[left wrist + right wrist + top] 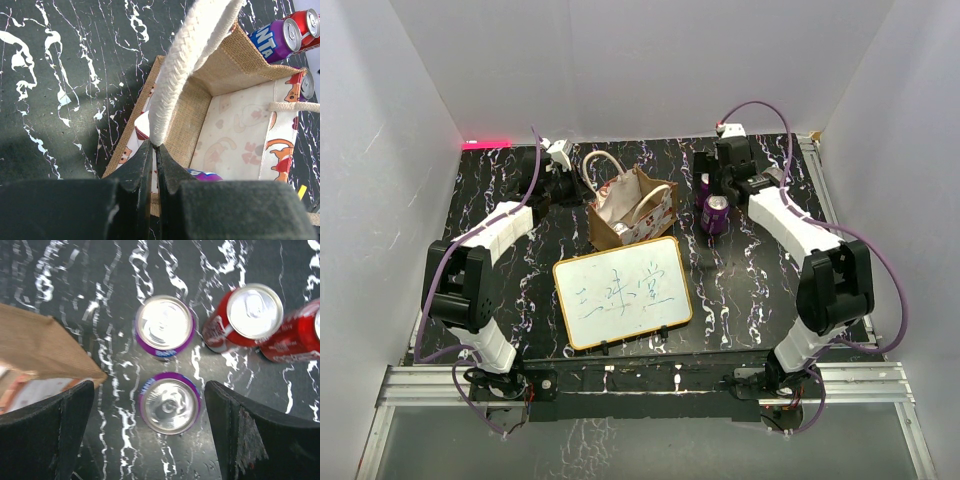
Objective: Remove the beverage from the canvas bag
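The canvas bag (632,212) stands open on the black, white-veined worktop (750,290) at 12 o'clock from the whiteboard (623,292). It is a boxy tote of coarse tan weave with a smooth white, red-printed panel and braided cream rope handles (185,65), and a sliver of a purple beverage (206,175) shows inside. The left gripper (154,146) is clenched on one of the handles, while at the bag's 3 o'clock the right gripper (149,390) hangs released, fingers (50,430) wide either side of an upright, shiny-lidded purple can (169,406).

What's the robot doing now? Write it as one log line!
left gripper: shut on handle | right gripper: open, either side of purple can | bag: upright on table
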You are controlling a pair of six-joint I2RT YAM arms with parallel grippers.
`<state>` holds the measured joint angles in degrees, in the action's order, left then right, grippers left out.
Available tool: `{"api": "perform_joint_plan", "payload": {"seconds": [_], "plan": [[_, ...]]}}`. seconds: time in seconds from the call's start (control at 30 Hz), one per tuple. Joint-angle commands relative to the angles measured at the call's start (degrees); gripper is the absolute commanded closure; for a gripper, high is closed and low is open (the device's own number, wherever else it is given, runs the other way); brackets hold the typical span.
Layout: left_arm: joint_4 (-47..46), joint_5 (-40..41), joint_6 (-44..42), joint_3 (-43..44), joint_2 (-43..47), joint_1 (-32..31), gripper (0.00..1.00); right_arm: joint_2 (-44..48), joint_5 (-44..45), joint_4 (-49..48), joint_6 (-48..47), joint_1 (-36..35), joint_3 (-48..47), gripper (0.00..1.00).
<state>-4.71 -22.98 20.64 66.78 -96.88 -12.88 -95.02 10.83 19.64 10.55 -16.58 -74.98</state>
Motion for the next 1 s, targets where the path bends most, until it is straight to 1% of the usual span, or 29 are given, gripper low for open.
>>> {"api": "perform_joint_plan", "payload": {"seconds": [0.0, 0.23, 0.4, 0.57, 0.77, 0.97], "plan": [[3.6, -1.8, 0.02, 0.37, 0.48, -0.58, 1.0, 1.85, -2.78, 2.72, -0.23, -3.3, -8.26, 0.05], [3.66, -1.45, -0.24, 0.19, 0.47, -0.62, 1.0, -4.57, -3.56, 9.63, -0.89, -10.62, -22.19, 0.05], [3.31, -1.84, -0.25, 0.11, 0.68, -0.65, 1.0, -12.02, -5.07, 14.38, -3.34, -15.04, -31.71, 0.04], [3.24, -1.62, -0.43, -0.07, 0.8, -0.62, 1.0, -20.52, -1.92, 22.49, -6.06, -19.1, -41.02, 0.04], [3.14, -1.7, -0.43, -0.08, 0.78, -0.62, 1.0, -25.8, 5.42, 26.84, -9.11, -21.93, -43.62, 0.03], [3.16, -1.8, -0.38, 0.1, 0.55, -0.63, 1.0, -26.96, 9.93, 27.06, -11.04, -22.03, -39.7, 0.01]]}}
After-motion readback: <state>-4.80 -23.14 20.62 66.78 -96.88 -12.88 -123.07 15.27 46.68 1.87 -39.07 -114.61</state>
